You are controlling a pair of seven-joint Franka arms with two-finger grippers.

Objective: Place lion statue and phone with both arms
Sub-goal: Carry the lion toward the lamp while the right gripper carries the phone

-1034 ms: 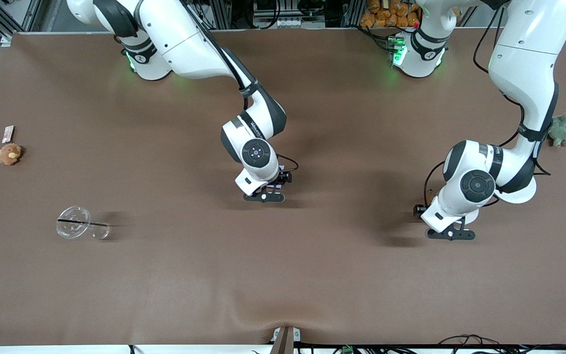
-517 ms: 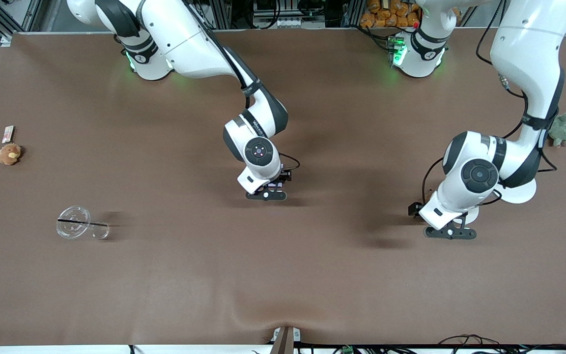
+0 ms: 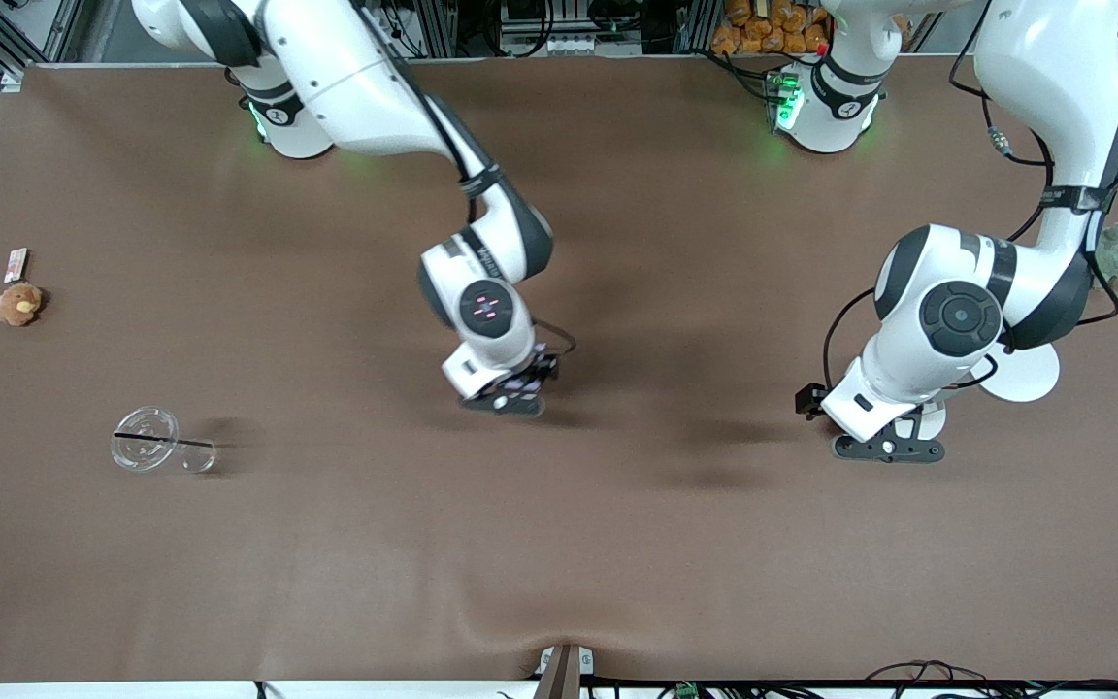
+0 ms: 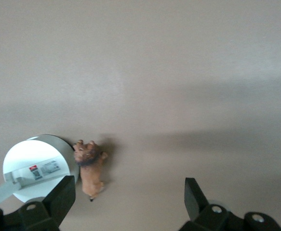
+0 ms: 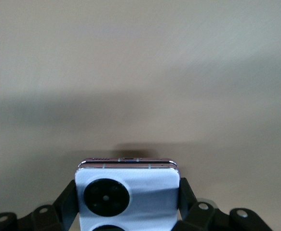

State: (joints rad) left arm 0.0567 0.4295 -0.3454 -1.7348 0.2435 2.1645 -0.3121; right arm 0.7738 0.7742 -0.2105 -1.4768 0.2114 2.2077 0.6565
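Observation:
My right gripper (image 3: 506, 396) is shut on the lavender flip phone (image 5: 145, 185) and holds it low over the middle of the table. A black circle on the phone's face shows between the fingers, and a bit of the phone shows in the front view (image 3: 524, 382). My left gripper (image 3: 889, 449) is open and empty, above the table toward the left arm's end. In the left wrist view the small reddish-brown lion statue (image 4: 91, 167) lies on the table against a white round disc (image 4: 34, 163). It sits close to one finger (image 4: 58, 199) of my open left gripper (image 4: 128, 204). The arm hides the lion in the front view.
The white disc (image 3: 1025, 374) lies partly under the left arm. A green plush turtle (image 3: 1114, 254) sits near the table edge at that end. At the right arm's end are a clear cup on its side (image 3: 147, 452), an orange-brown plush toy (image 3: 18, 304) and a small card (image 3: 16, 262).
My right gripper has moved with the phone toward the right arm's end, a little lower in the front view. My left arm has risen clearly and stays open.

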